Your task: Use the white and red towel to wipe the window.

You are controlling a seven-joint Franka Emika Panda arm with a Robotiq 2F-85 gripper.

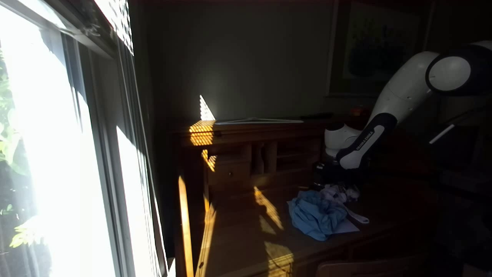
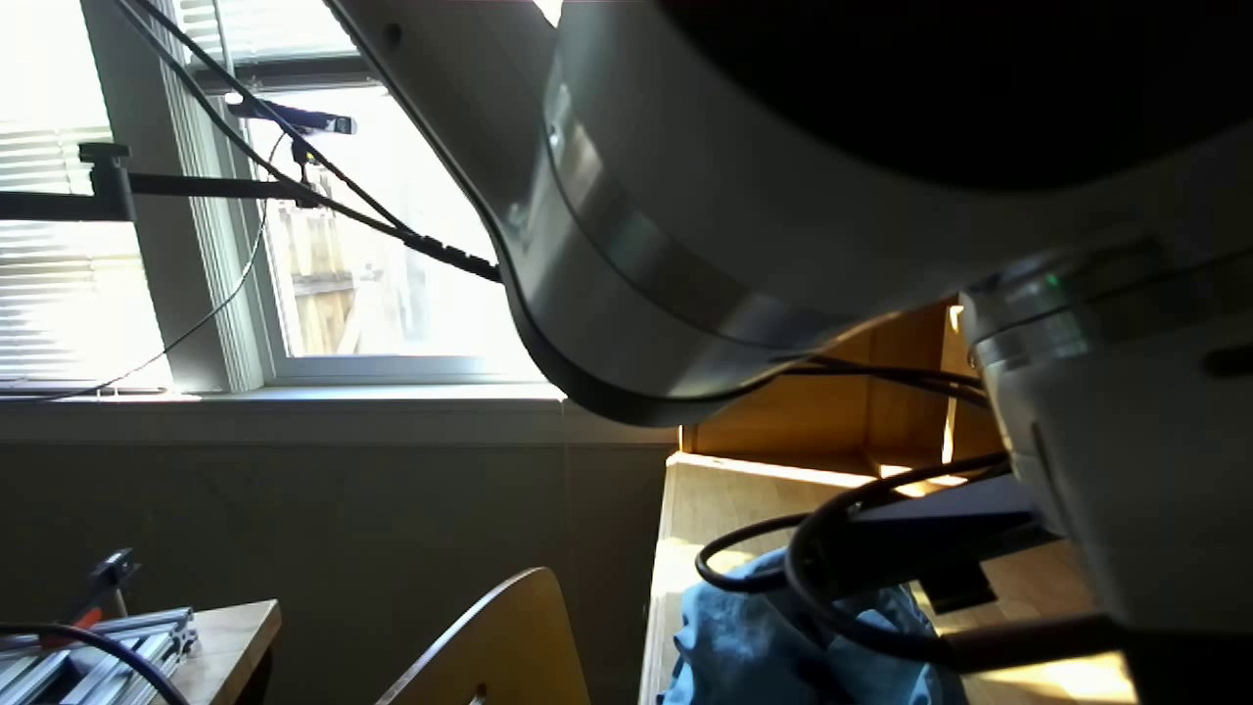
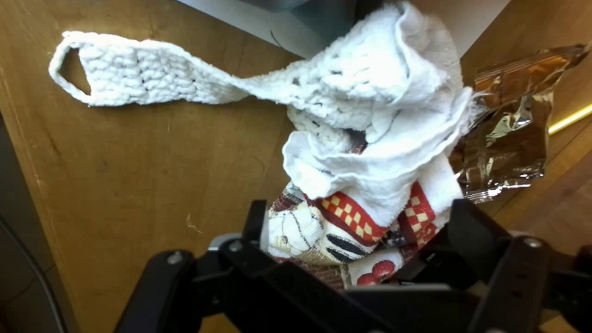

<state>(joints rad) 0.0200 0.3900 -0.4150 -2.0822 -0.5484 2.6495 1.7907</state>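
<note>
In the wrist view the white and red towel (image 3: 370, 180) lies bunched on the wooden desk. Its red checked border and printed picture show between my fingers, while a white braided loop stretches to the left. My gripper (image 3: 360, 223) stands wide open over the printed part, one finger on each side of it, and no grip on the cloth shows. In an exterior view the towel (image 1: 340, 193) is a pale heap under the shadowed gripper. The bright window (image 1: 57, 146) rises at the left there; part of the window (image 2: 392, 304) also appears behind the arm.
A blue cloth (image 1: 315, 215) rests against the towel, on a white sheet (image 1: 348, 227). Beside the towel lie a shiny foil wrapper (image 3: 513, 134) and a black object (image 3: 432, 266). The desk's shelf unit (image 1: 265, 154) stands behind. A chair (image 2: 519, 636) is close to the desk.
</note>
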